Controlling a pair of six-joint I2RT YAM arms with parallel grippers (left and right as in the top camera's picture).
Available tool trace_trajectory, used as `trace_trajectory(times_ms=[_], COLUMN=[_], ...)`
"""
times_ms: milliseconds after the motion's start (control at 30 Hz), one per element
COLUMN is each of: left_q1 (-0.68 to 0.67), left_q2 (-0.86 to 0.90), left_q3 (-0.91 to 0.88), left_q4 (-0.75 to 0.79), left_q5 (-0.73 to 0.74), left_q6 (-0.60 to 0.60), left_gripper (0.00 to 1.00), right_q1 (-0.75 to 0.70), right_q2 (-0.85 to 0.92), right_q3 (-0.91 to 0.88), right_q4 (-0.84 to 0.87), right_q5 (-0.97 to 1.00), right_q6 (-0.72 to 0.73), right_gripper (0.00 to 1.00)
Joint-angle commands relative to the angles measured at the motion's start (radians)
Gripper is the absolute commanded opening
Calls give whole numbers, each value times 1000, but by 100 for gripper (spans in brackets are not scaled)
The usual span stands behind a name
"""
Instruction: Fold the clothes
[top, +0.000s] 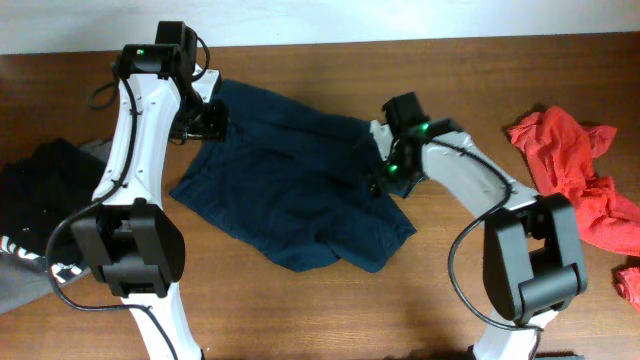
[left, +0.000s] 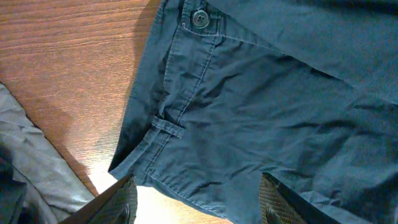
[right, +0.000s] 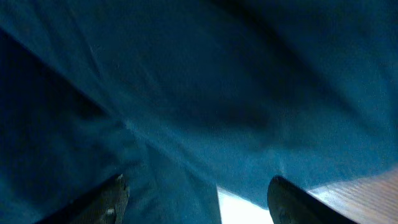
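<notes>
Dark blue shorts (top: 285, 185) lie spread on the wooden table. My left gripper (top: 205, 120) is open at their upper left waistband corner. In the left wrist view the waistband with its button (left: 199, 18) and a belt loop runs down the left-centre of the frame, and the open fingers (left: 196, 205) hover well above the cloth. My right gripper (top: 385, 175) is open at the shorts' right edge. In the right wrist view the blue fabric (right: 199, 93) fills the frame, with the open fingers (right: 196, 202) low over it.
A red garment (top: 580, 175) lies crumpled at the right edge of the table. A black garment (top: 45, 190) and grey cloth (top: 25, 285) lie at the left; the grey cloth also shows in the left wrist view (left: 31, 168).
</notes>
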Motion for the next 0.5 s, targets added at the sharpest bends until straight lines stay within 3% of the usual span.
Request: trace_trajectory(times_ms=[0, 200, 467], left_q1=[1, 1, 1], left_q2=[-1, -1, -1], left_q3=[-7, -7, -7], left_q4=[2, 6, 17], left_q5=[0, 0, 0], left_q6=[1, 1, 1], left_gripper=[63, 63, 63], right_q1=[24, 37, 36], right_q2=[-17, -17, -17], right_q3=[-35, -75, -103], right_q4=[56, 83, 160], right_q5=[106, 133, 163], right_q6=[-14, -11, 43], right_gripper=[78, 78, 70])
